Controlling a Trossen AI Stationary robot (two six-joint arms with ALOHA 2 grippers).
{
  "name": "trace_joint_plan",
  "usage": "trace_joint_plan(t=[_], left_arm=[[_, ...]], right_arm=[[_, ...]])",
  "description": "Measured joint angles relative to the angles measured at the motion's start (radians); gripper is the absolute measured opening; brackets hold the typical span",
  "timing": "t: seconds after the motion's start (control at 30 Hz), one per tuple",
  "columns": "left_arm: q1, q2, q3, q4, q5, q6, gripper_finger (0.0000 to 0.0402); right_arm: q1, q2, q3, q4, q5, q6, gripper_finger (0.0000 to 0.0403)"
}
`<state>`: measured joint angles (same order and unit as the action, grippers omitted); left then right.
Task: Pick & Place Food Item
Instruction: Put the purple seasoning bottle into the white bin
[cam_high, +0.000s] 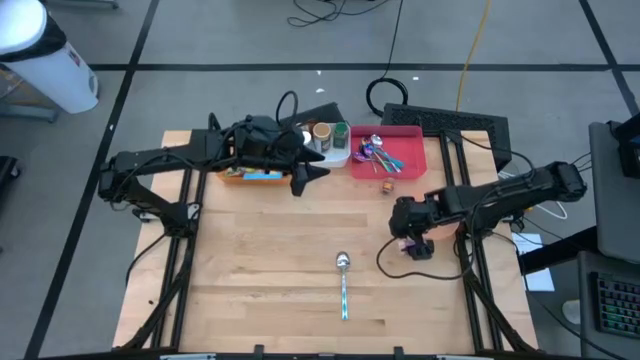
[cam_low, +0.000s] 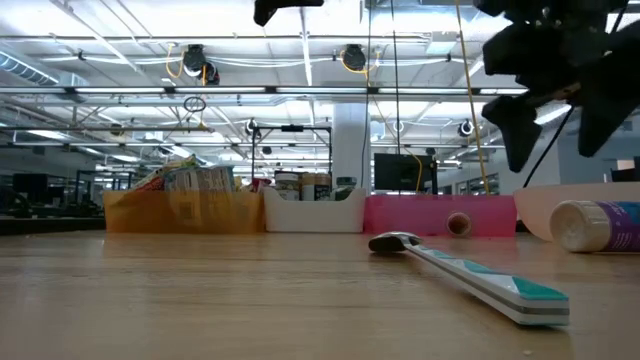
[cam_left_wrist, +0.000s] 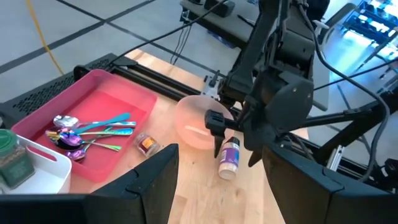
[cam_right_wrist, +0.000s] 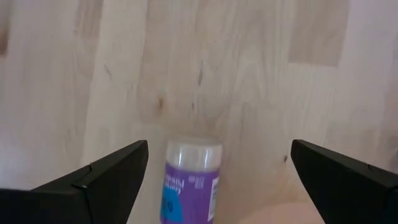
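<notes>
High view: right gripper (cam_high: 413, 243) hangs over the right side of the table (cam_high: 260, 290), pointing down at the spot where the small bottle (cam_high: 404, 243) lies, so it reads as lined up for a top-down pick. Left gripper (cam_high: 311, 172) waits at the far edge, above the orange bin (cam_high: 245, 176) and next to the white bin (cam_high: 330, 155). Pink tray (cam_high: 410, 148) far right holds cutlery. Lone spoon (cam_high: 343, 283) lies near centre, clear of both arms

Low view: bottle (cam_low: 598, 225) lies on its side at right, pale base toward centre, just in front of a pink bowl (cam_low: 535, 208). Dark fingers hang apart above it, not touching. Spoon (cam_low: 470, 277) in the foreground, bowl end pointing far

Left wrist view: left fingers (cam_left_wrist: 155, 180) stand apart with nothing between them. Beyond them the right gripper (cam_left_wrist: 233, 140) hovers over the bottle (cam_left_wrist: 229, 158), which touches the bowl (cam_left_wrist: 194, 121). My guess: the bowl is the drop target

Right wrist view: own fingers (cam_right_wrist: 112, 171) spread wide either side of the bottle (cam_right_wrist: 189, 180), base toward the camera's far side. Straddle looks good; next move is probably descend and close
</notes>
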<state>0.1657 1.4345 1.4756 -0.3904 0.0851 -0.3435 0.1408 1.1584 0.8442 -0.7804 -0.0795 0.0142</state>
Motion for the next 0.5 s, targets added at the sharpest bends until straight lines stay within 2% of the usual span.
trace_joint_plan(t=[0.2,0.5], left_arm=[[-0.013,0.000,0.000,0.000,-0.017,-0.001,0.0241],[-0.013,0.000,0.000,-0.001,-0.035,-0.007,0.0241]], right_arm=[[0.045,0.027,-0.025,-0.011,0.002,0.000,0.0391],[0.086,0.184,-0.026,0.003,0.057,0.000,0.0391]])
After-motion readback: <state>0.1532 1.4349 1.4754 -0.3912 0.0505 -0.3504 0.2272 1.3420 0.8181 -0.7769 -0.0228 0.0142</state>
